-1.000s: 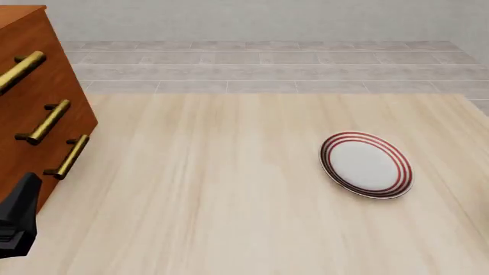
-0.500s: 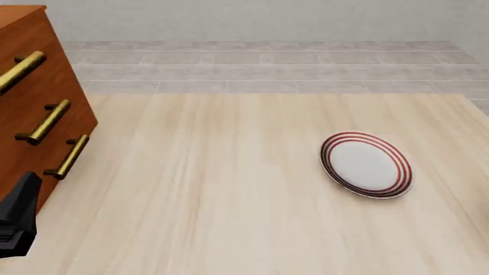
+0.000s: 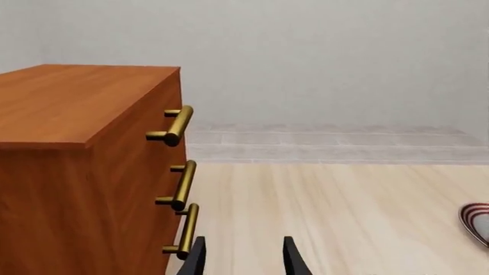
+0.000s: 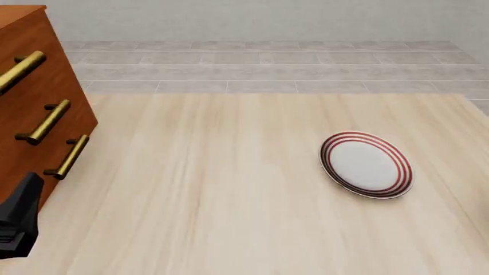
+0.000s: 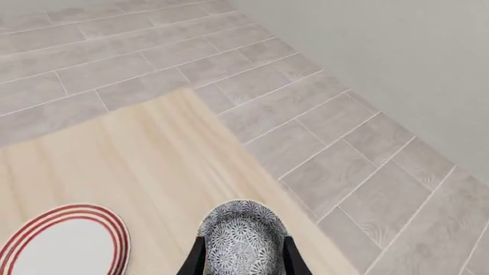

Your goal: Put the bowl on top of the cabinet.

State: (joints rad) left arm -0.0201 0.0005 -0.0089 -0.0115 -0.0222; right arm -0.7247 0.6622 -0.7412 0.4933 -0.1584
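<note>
Right end effector (image 5: 243, 260) shows only in its own wrist view, where its two dark fingertips (image 5: 196, 260) sit on either side of the bowl (image 5: 243, 235), close against its outer wall; whether they actually pinch it I cannot tell. The bowl, densely patterned inside with a pale rim, sits on the desk (image 5: 137, 166) near its edge, with tiled floor (image 5: 328, 149) beyond, and the red-ringed plate (image 5: 65, 243) lies just beside it. In the front view neither the bowl nor the right end effector appears.

Left end effector (image 3: 243, 260) has its fingers parted with bare desk showing between them, holding nothing. In the front view its dark body (image 4: 19, 220) sits at about 8 o'clock, touching or just in front of the cabinet (image 4: 38, 109), which stands at 9 to 10 o'clock with three brass handles (image 4: 47, 121) facing the desk's middle. The plate (image 4: 367, 165) lies at about 4 o'clock, well apart from the cabinet.
</note>
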